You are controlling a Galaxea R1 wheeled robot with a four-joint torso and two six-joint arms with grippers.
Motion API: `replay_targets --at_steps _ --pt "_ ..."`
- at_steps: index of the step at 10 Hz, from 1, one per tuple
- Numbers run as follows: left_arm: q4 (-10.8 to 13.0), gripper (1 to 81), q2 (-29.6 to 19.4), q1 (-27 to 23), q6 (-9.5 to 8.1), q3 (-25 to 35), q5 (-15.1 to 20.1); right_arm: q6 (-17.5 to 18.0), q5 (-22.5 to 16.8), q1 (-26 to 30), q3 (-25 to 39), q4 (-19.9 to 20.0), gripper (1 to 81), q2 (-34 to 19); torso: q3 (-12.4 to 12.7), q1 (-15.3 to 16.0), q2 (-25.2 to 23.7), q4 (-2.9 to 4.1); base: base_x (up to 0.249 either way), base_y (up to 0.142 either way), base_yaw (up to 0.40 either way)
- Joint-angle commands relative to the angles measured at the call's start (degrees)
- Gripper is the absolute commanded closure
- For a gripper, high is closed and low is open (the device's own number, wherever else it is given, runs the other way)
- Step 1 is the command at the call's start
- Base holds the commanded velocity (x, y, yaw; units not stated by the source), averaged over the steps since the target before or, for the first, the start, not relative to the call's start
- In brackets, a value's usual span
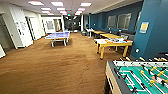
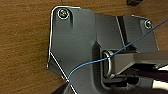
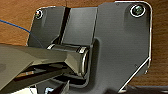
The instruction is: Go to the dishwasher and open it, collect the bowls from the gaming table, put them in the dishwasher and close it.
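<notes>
The gaming table [image 1: 115,44], with its white top and yellow rim and legs, stands ahead on the right beside a blue pillar. Small colourful things [image 1: 112,40] lie on its top, too blurred to tell whether they are the bowls. The dishwasher is out of view. In both wrist views the robot's own dark plate hangs above the brown carpet [image 2: 22,50], and a thin blue cable [image 2: 130,43] crosses the left wrist view.
A table-football table [image 1: 140,77] with a green field stands close at the lower right. A blue table-tennis table [image 1: 58,35] is farther off in the middle. More yellow tables [image 1: 106,34] line the blue right wall. Brown carpet [image 1: 55,67] stretches ahead, with white walls and doors on the left.
</notes>
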Motion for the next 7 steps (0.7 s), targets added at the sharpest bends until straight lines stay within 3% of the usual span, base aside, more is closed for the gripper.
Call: replay_targets --at_steps 1,7 --pt "0.2 1.0 -0.4 -2.3 0.33 0.0 2.5 0.1 -2.3 3.1 0.0 0.2 1.0 0.1 0.0 0.0 0.0 0.00 0.191 0.000 0.000" --pt "0.1 1.0 -0.2 -2.2 0.33 -0.1 2.5 0.1 -2.2 2.8 0.2 0.2 1.0 -0.1 0.0 0.0 0.0 0.00 0.191 0.000 0.000"
